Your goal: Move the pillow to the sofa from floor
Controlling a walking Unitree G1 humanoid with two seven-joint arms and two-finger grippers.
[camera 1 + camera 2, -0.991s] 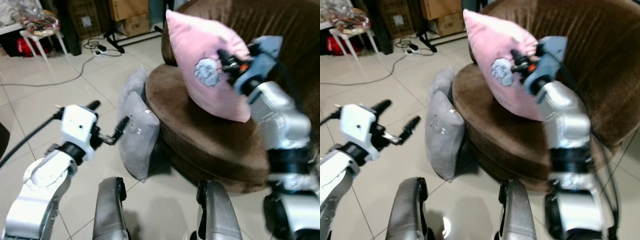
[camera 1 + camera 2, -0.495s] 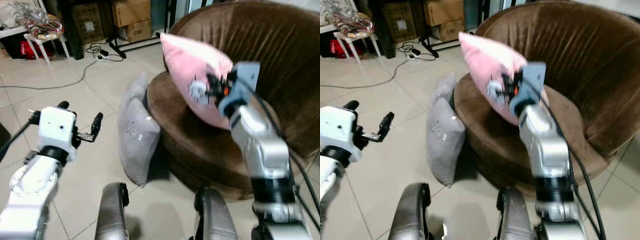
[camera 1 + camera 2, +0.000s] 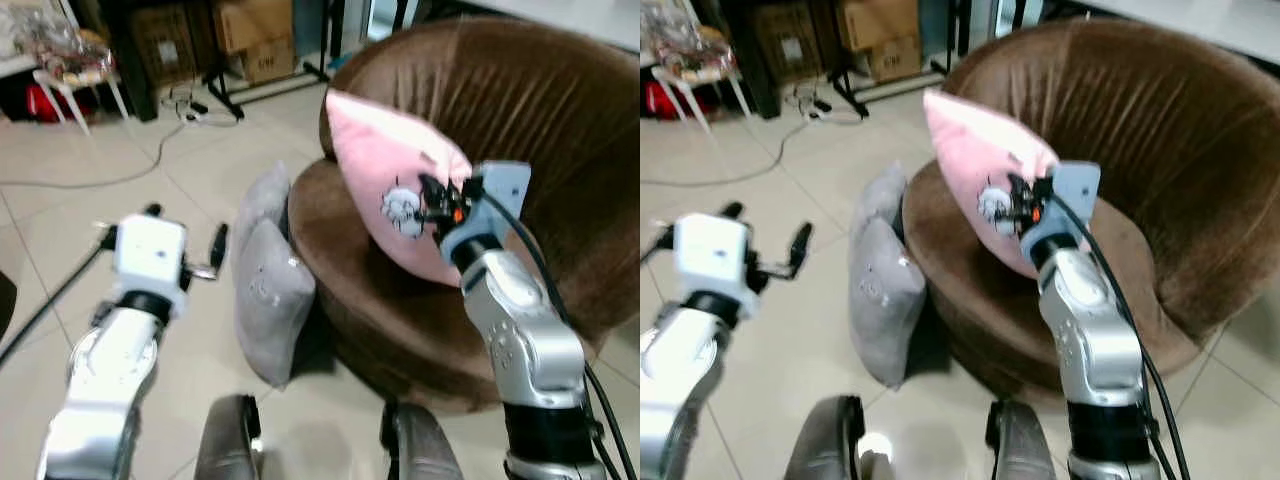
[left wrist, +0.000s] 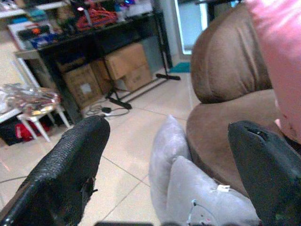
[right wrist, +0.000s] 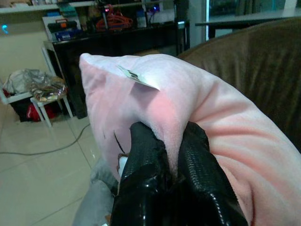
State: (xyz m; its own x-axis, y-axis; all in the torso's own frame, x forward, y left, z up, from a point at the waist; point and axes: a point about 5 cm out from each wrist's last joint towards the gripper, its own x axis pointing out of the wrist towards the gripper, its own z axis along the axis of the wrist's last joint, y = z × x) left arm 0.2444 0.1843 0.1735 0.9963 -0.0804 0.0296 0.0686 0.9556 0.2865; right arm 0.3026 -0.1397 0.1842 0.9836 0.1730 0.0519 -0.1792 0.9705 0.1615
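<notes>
My right gripper (image 3: 432, 203) is shut on a pink pillow (image 3: 388, 176) with a small cartoon print, holding it upright over the seat of the round brown sofa (image 3: 520, 110). In the right wrist view both black fingers (image 5: 146, 174) pinch a fold of the pink pillow (image 5: 207, 113). My left gripper (image 3: 185, 240) stands open over the floor, left of two grey pillows (image 3: 268, 285) that lean on end against the sofa's front. The left wrist view shows its fingers (image 4: 70, 160) wide apart with the grey pillows (image 4: 188, 188) beyond them.
A white tiled floor (image 3: 60, 220) spreads to the left, with cables across it. Cardboard boxes (image 3: 255, 40), a black stand and a small white table (image 3: 75, 75) stand at the back. My legs (image 3: 225, 450) show at the bottom edge.
The camera has shifted. My right gripper has carried the pink pillow slightly higher over the sofa seat. My left arm has lifted and moved closer to the grey pillows.
</notes>
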